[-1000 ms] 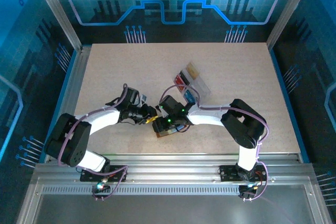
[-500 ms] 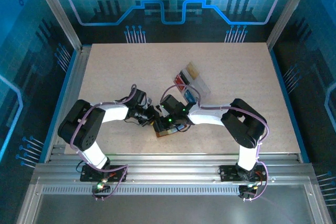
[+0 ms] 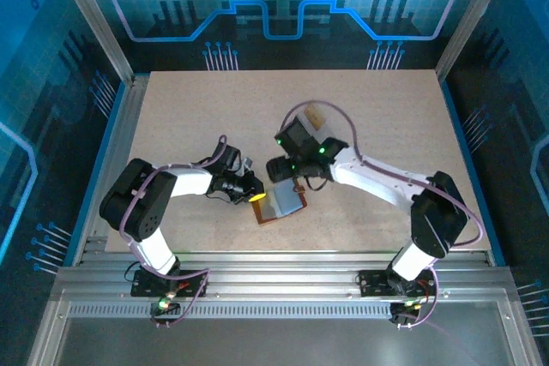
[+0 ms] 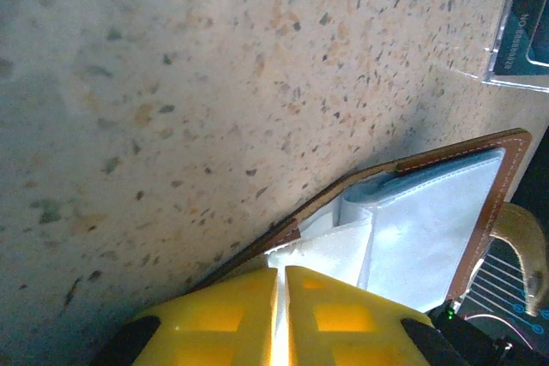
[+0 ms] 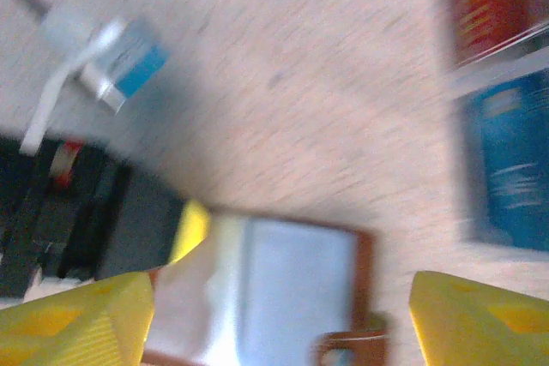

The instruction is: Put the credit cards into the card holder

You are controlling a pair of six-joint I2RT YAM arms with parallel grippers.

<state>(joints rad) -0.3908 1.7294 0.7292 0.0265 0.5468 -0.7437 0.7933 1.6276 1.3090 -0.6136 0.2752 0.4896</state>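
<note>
The card holder (image 3: 281, 204) lies open on the table, brown-rimmed with pale pockets (image 4: 429, 220). My left gripper (image 3: 255, 198) sits at its left edge, and in the left wrist view the yellow fingers (image 4: 281, 276) are shut on the pale inner flap. My right gripper (image 3: 288, 171) hangs just beyond the holder's far edge. In its blurred wrist view it stands wide open (image 5: 279, 293), with the card holder (image 5: 296, 285) below the gap and nothing held. A blue credit card (image 5: 506, 169) lies in the clear tray at the right.
The clear plastic tray (image 4: 515, 36) stands behind and to the right of the holder, with a red card (image 5: 489, 2) beside the blue one and a tan end (image 3: 315, 113) showing past the right arm. The table's front edge lies close in front of the holder.
The right gripper has lifted off the holder, moved back toward the tray and opened wide. The left gripper came in to the holder's left edge and closed on it.
</note>
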